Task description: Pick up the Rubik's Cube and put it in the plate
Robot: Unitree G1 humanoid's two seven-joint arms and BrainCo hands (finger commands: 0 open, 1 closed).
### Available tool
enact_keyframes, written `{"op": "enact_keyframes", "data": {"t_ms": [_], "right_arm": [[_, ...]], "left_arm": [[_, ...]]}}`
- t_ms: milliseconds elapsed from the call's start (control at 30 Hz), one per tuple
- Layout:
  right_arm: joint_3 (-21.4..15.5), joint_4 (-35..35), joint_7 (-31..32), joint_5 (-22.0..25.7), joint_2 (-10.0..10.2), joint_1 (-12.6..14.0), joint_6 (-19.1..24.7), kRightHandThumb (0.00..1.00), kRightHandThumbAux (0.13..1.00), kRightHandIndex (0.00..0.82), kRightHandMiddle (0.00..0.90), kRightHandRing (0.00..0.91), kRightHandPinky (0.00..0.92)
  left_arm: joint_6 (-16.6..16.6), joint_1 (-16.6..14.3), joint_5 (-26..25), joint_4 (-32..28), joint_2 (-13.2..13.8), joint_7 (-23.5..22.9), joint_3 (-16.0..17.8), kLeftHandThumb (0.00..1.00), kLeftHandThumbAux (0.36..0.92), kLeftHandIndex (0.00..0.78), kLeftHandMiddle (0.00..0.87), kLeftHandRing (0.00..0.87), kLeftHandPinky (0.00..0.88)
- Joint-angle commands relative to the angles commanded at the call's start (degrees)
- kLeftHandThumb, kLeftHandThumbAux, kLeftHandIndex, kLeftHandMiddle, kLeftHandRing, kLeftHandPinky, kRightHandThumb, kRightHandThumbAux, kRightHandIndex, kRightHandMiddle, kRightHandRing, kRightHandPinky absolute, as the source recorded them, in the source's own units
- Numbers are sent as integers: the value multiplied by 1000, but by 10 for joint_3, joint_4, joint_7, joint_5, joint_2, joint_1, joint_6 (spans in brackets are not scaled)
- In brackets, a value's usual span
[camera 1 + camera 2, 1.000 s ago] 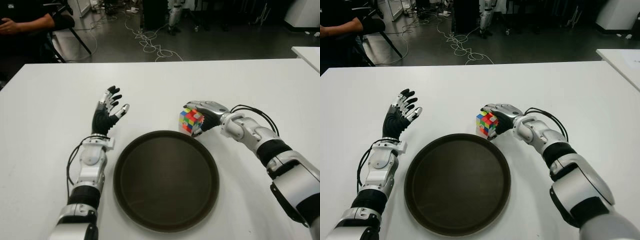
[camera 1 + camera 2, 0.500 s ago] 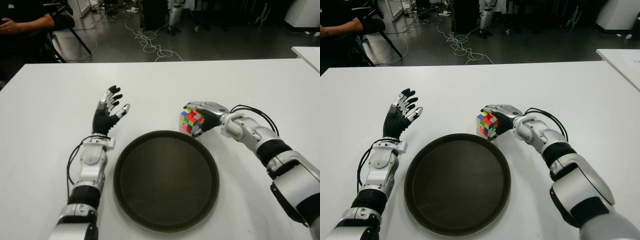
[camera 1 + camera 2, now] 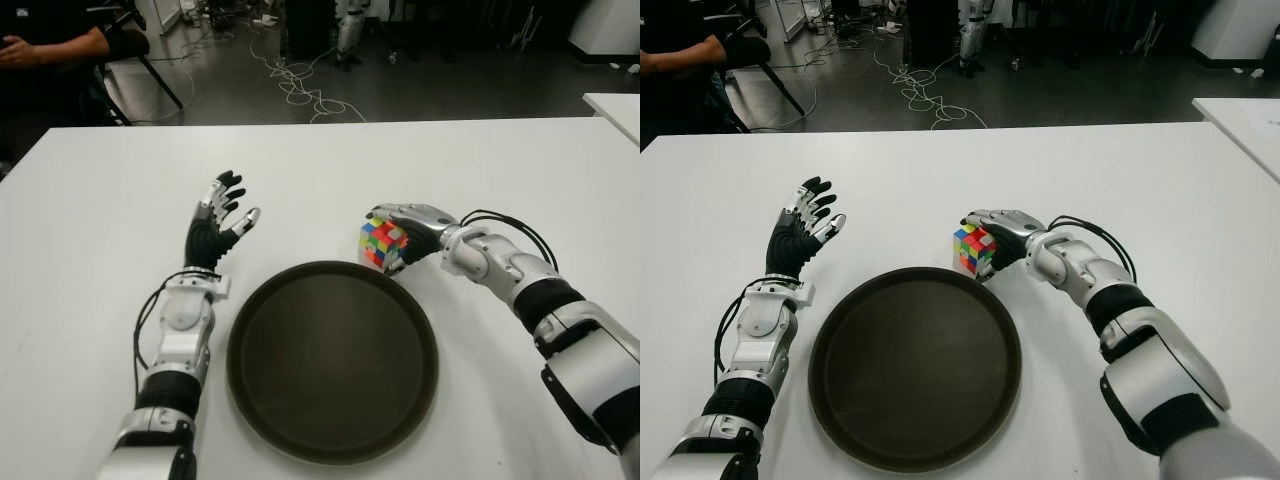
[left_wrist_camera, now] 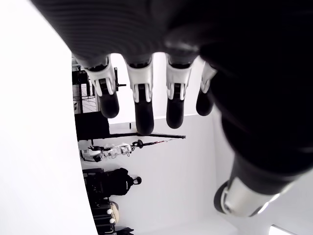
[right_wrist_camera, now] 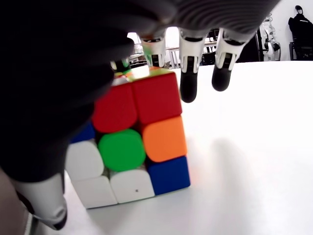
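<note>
The Rubik's Cube (image 3: 380, 245) stands on the white table (image 3: 100, 200), just beyond the far right rim of the dark round plate (image 3: 332, 360). My right hand (image 3: 402, 235) wraps it from the right. In the right wrist view its fingers (image 5: 188, 78) arch over the cube (image 5: 134, 142) and the thumb (image 5: 41, 203) stands just clear of its left side. The cube's base is on the table. My left hand (image 3: 215, 225) is raised left of the plate with fingers (image 4: 142, 105) spread, holding nothing.
The plate holds nothing. A second white table corner (image 3: 615, 105) shows at the far right. Beyond the table's far edge lie floor cables (image 3: 300, 85), and a seated person (image 3: 50, 50) is at the far left.
</note>
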Motion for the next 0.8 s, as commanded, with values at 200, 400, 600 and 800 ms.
{"op": "enact_keyframes", "data": {"t_ms": [200,400,600,800], "right_arm": [[-1,-2,1,1,1,1,2,0,695,114,115,132,140],[0,1,0,0,2,0,2,0,711,118,123,137,137],[2,2,-3,-3,1,-1,3,0,716,121,119,138,146],[5,0,-20,-9,0,0,5,0,723,121,130,159,181]], "left_arm": [[2,0,-2,0,0,0,1,30,739,77,153,133,102],[3,0,1,-1,0,2,0,26,743,75,149,130,97],[7,1,1,-3,0,3,0,33,743,77,153,133,99],[9,1,2,-5,0,3,0,49,738,79,158,139,107]]}}
